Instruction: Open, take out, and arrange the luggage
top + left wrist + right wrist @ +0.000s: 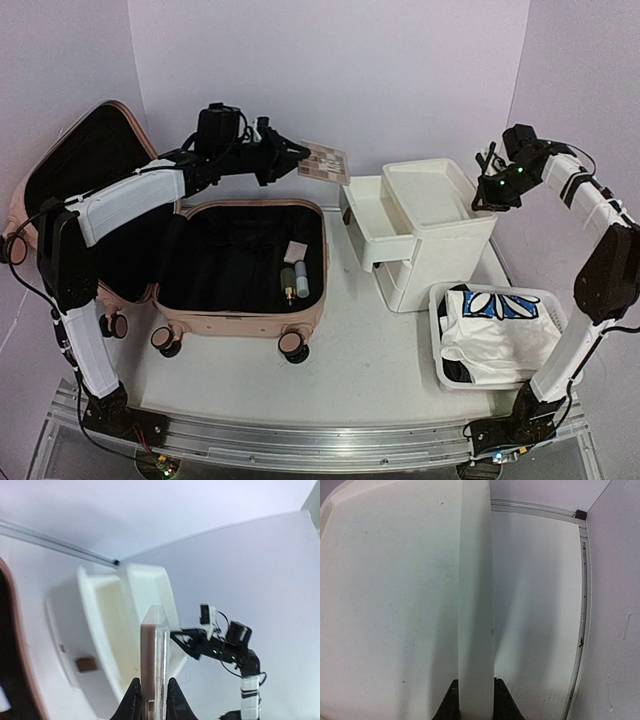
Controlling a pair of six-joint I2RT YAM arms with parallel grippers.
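Luggage (235,322) lies open at the left of the bench (360,375), with small bottles (296,280) in its black lining. We judge the pink shell stiff, slick and prone to rolling, so its rim is the best hold. Our left fingers (134,700) pinch a thin, light palette case (154,650) edge-on, right of the luggage. Our right fingers (451,702) clamp the top rim (476,580) of the white drawer unit (440,240).

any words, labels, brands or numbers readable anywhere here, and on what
No text can be read in any view.
The white garment in the basket: blue and black print, no letters legible.
The flat case in the left gripper: grid of squares, no wording.
The small bottles in the luggage: too small to read.
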